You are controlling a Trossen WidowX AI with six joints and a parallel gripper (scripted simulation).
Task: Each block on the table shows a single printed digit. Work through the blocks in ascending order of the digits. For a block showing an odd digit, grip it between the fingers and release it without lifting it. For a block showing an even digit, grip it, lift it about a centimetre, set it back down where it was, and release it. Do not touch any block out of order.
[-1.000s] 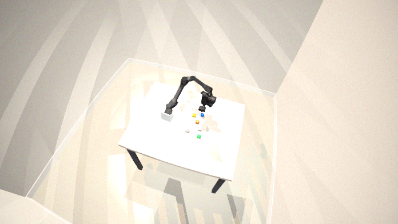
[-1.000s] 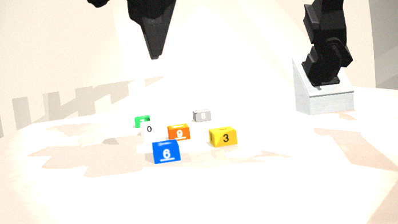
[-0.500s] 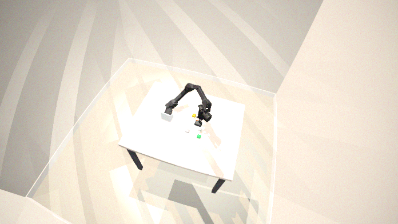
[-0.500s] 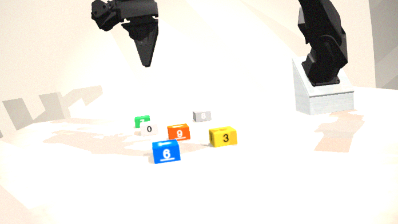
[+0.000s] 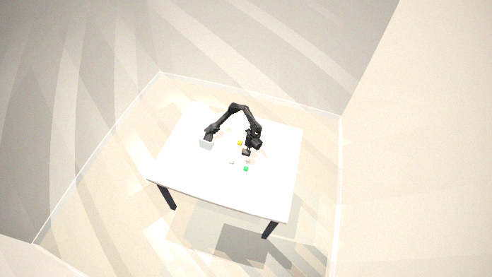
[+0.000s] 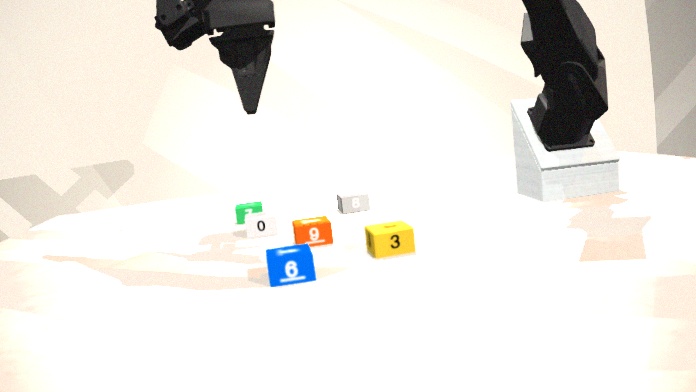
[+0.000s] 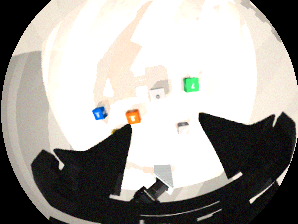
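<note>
Six small digit blocks lie close together on the white table. They are a white 0, a yellow 3, a blue 6, a grey 8, an orange 9 and a green block. The green block's digit is partly hidden behind the 0 block. My gripper is open and empty. It hangs well above the blocks, over the 0 block's side of the group, and touches nothing.
The arm's base stands on a pale pedestal at the far side of the table from the blocks. The room's walls enclose the floor around the table.
</note>
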